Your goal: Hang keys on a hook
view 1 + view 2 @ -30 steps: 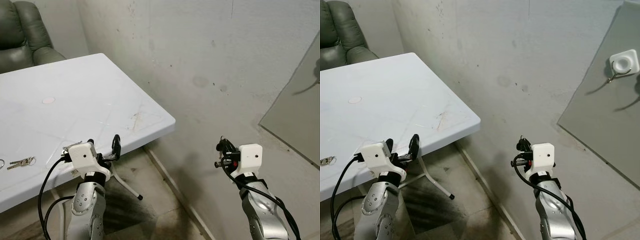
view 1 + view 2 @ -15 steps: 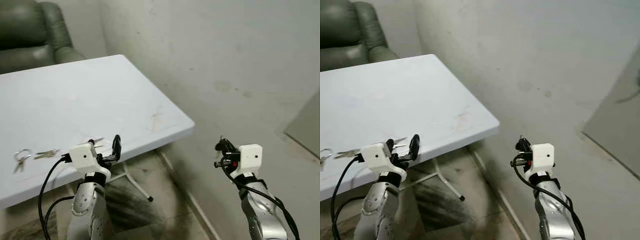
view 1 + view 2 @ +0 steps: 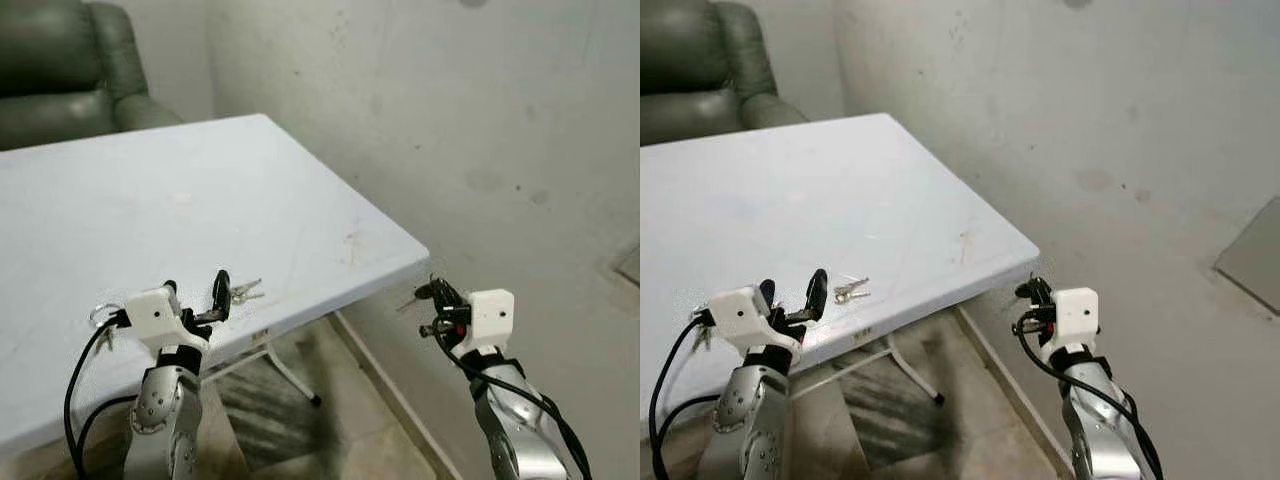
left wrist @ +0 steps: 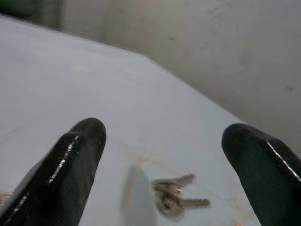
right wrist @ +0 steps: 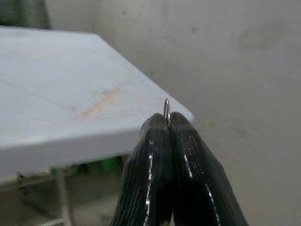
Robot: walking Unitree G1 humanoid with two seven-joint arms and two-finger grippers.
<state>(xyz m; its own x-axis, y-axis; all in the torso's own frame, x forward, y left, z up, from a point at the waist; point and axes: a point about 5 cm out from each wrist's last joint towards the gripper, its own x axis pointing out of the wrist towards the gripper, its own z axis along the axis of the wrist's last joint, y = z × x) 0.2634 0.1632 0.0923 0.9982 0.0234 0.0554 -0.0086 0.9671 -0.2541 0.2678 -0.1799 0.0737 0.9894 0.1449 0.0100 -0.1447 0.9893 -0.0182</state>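
A small bunch of keys (image 3: 245,291) lies on the white table (image 3: 150,210) near its front edge. My left gripper (image 3: 196,283) hovers just short of them, open, and in the left wrist view the keys (image 4: 174,197) lie on the tabletop between and beyond the two black fingers (image 4: 70,160). A metal key ring (image 3: 100,313) rests on the table just left of that wrist. My right gripper (image 3: 432,296) is held off the table's right corner in front of the wall, shut on a thin metal ring (image 5: 166,109) that pokes out above the fingertips.
A dark green armchair (image 3: 60,60) stands behind the table. A stained wall (image 3: 480,120) runs along the table's right side. The corner of a grey panel (image 3: 1252,262) leans at the far right. White table legs (image 3: 290,375) reach the tiled floor below.
The camera has swung left: the table and keys slid right, and the grey panel has nearly left the picture. My left gripper now stands over the table's front edge, close to the keys.
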